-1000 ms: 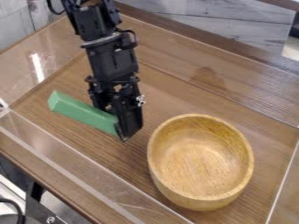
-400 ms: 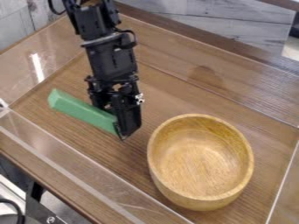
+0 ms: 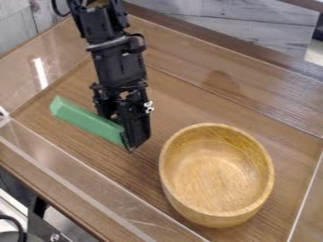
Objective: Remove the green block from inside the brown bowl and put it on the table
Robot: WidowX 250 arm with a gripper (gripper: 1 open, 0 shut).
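The green block [image 3: 78, 117] lies slanted low over the table [image 3: 228, 95], left of the brown bowl [image 3: 217, 176]. Its left end points toward the left wall. My black gripper [image 3: 128, 140] points steeply down and is shut on the block's right end, one finger on each side. I cannot tell whether the block's underside touches the tabletop. The bowl stands upright at the front right. Its hollow is empty and sits a short way right of the fingers.
Clear acrylic walls [image 3: 76, 184] run along the table's front and left edges, close to the block's left end. A lighter wooden surface [image 3: 252, 24] lies beyond the back wall. Bare tabletop stretches behind the bowl and the arm.
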